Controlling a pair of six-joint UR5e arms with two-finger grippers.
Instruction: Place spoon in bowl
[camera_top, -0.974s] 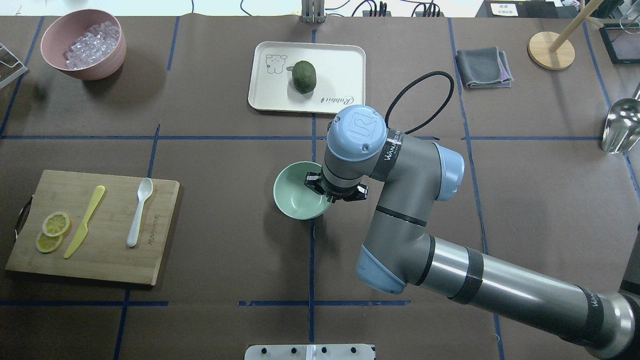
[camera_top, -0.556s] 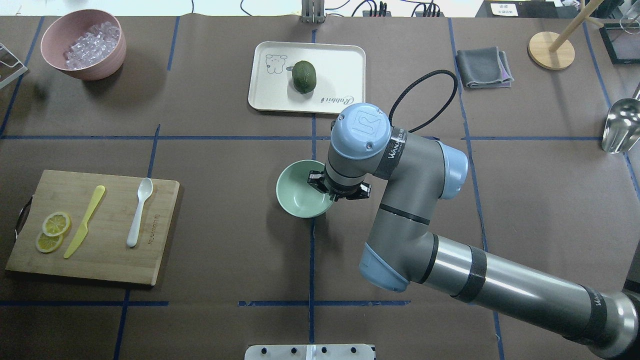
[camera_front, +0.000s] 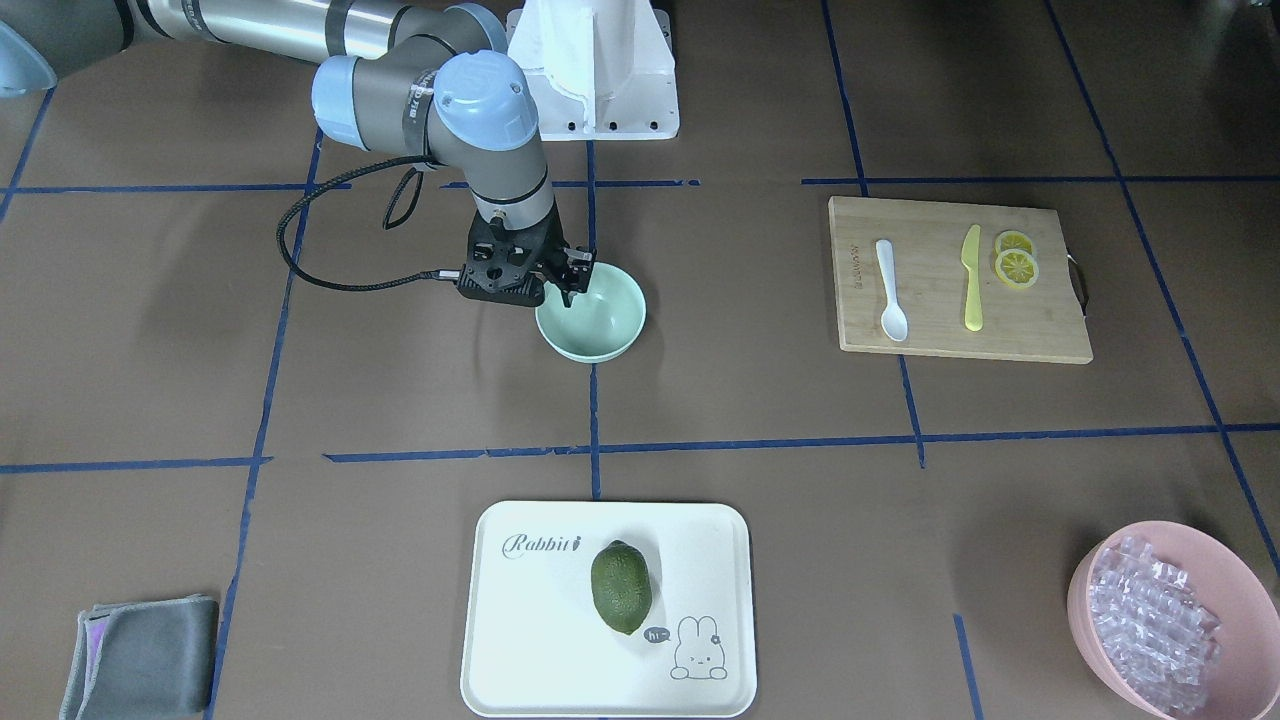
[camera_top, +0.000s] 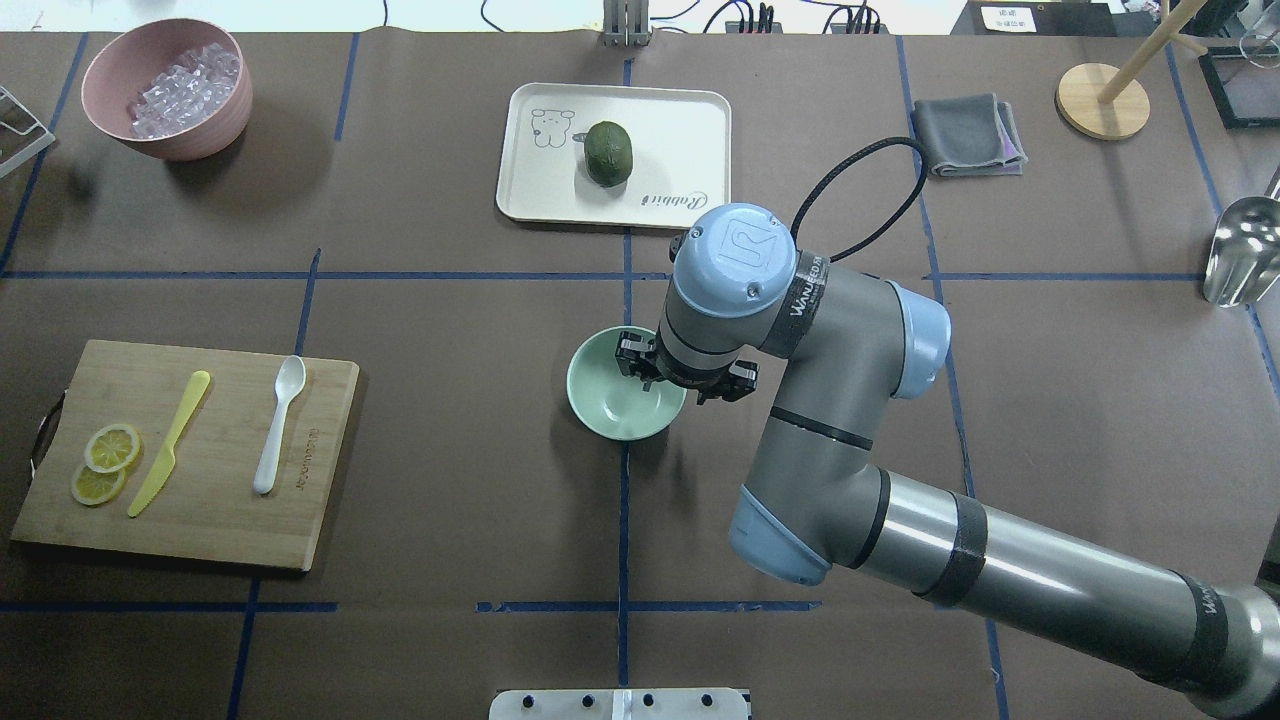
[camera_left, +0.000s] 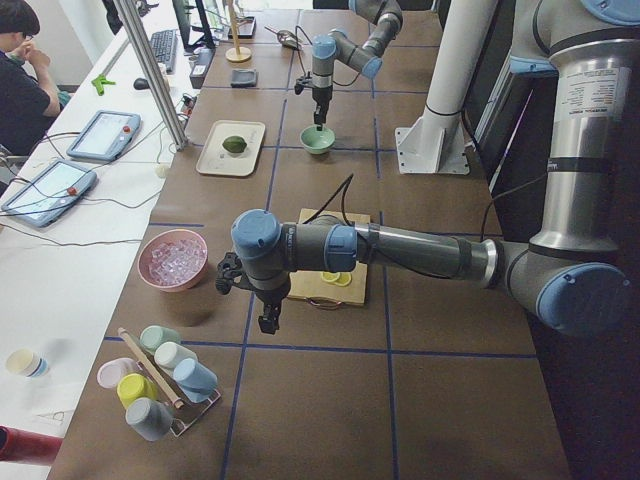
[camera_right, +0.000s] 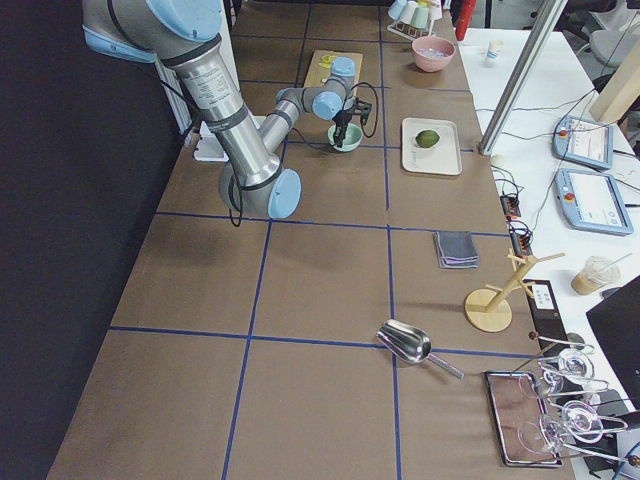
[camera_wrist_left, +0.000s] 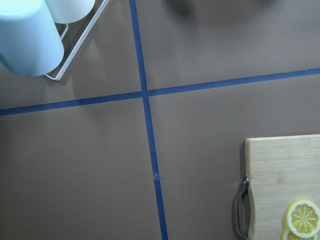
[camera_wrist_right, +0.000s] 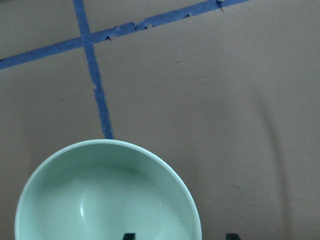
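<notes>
The white spoon (camera_top: 275, 425) lies on the wooden cutting board (camera_top: 200, 520) at the left, beside a yellow knife (camera_top: 170, 443); it also shows in the front-facing view (camera_front: 888, 290). The mint-green bowl (camera_top: 615, 405) sits near the table's middle. My right gripper (camera_front: 572, 290) is opening at the bowl's rim on its right side; in the right wrist view the fingertips (camera_wrist_right: 129, 235) straddle the rim of the bowl (camera_wrist_right: 100, 200). My left gripper (camera_left: 268, 322) hangs past the board's left end; I cannot tell whether it is open or shut.
Lemon slices (camera_top: 105, 462) lie on the board. A pink bowl (camera_top: 190, 135) of clear cubes stands at the back left. A cream tray (camera_top: 680, 130) with a green fruit (camera_top: 609, 153) is at the back centre. A grey cloth (camera_top: 967, 133) and metal scoop (camera_top: 1240, 250) lie on the right.
My right gripper has moved a little to the right, and the mint-green bowl has moved right with it. The spoon has not moved.
</notes>
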